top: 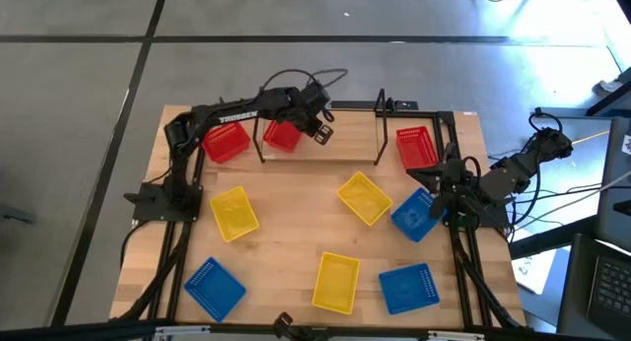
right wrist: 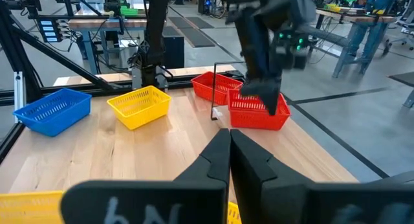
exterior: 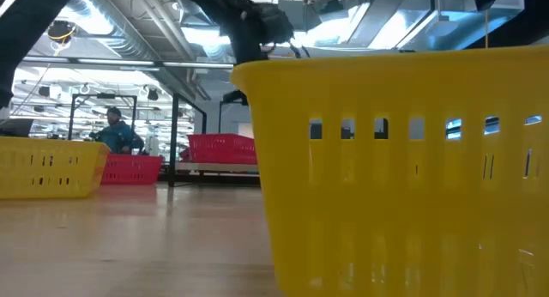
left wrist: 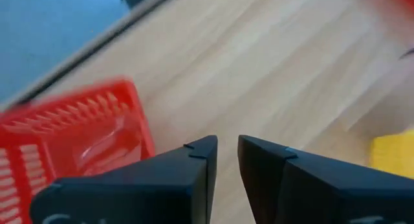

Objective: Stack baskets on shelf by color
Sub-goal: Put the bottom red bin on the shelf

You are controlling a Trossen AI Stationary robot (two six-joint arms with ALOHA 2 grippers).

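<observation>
One red perforated plastic basket (top: pixel 283 135) on the light-wood shelf (top: pixel 340 150) — light, stiff — I'm judging its rim grippable, left gripper (top: pixel 320 130) jaws slightly apart, empty.

The left arm reached from its base at nine o'clock up toward twelve o'clock, its left gripper (top: pixel 320 130) hanging over the far edge with the fingers (left wrist: pixel 194 166) a narrow gap apart, nothing between them. The right arm sat folded at three o'clock, the right gripper (right wrist: pixel 230 143) closed and empty.
</observation>
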